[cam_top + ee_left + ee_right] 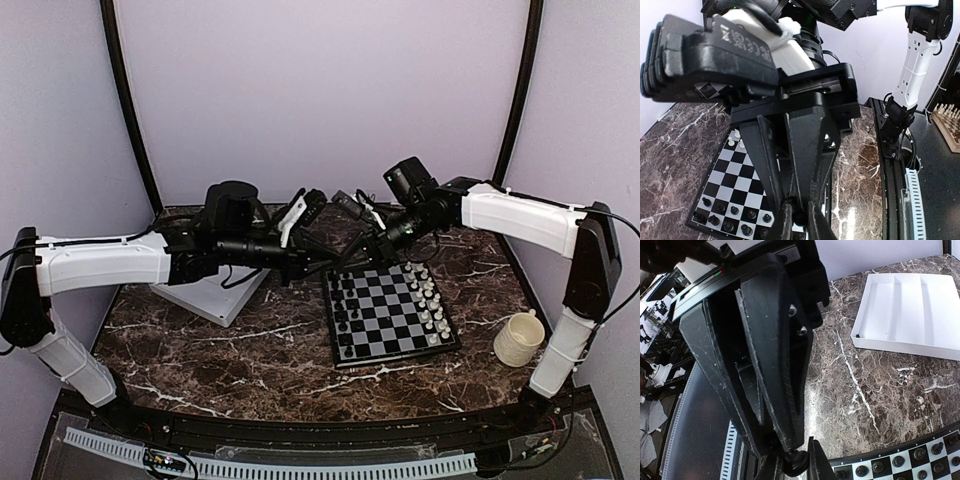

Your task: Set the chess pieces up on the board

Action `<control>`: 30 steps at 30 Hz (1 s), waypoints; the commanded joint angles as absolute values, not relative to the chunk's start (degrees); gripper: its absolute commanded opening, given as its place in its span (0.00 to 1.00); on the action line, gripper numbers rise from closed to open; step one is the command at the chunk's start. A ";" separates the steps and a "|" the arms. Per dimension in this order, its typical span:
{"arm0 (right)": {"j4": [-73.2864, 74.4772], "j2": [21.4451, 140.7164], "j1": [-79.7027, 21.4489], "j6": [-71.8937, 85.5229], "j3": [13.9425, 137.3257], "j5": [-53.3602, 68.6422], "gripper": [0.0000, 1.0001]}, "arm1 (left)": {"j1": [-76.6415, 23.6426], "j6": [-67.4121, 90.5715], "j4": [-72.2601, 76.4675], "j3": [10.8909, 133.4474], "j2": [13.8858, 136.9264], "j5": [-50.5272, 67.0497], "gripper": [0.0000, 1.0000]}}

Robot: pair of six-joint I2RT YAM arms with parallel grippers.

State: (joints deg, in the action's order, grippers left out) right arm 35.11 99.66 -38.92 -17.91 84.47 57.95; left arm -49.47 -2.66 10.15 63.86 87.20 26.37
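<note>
Pinching one black piece [796, 460] betw. right gripper [792, 466] tips, hovering near the board [395, 315] edge by its black ranks, prob. for a handover between grippers, w/ left gripper [799, 223] beside board's left edge, tips nearly together, can't tell if gripping anything.

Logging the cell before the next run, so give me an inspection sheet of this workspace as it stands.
Surface: dark veined marble table.
Job's things: board, black chess pieces lined along its left side, white pieces along its right.
Clutter: white tray below the left arm; cream mug near the right arm.
End effectors: right end effector shut on a small black piece; left end effector fingertips close together, contents unclear.
Cables: black cable loops over the tray.
Surroundings: lilac walls, curved black poles.
</note>
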 commanded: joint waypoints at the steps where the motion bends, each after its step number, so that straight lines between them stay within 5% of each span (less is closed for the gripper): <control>1: 33.67 98.81 -38.67 -17.84 83.98 58.82 0.13 | -49.76 -2.75 9.24 66.09 87.75 27.63 0.10; 9: 40.29 93.74 -34.10 -25.50 80.70 49.52 0.41 | -49.75 -3.96 1.67 72.38 90.23 25.18 0.05; 15: 47.92 86.61 -22.89 -34.45 74.04 46.00 0.46 | -49.94 -7.34 -14.23 83.61 97.84 25.63 0.04; 30: 30.41 75.24 -8.17 -27.31 55.03 37.36 0.49 | -57.46 -19.06 -38.03 102.21 116.11 20.58 0.04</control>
State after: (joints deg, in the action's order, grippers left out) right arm 34.76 76.18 -8.38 -28.36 56.18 37.82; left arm -56.36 -15.62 -30.50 99.98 114.59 21.80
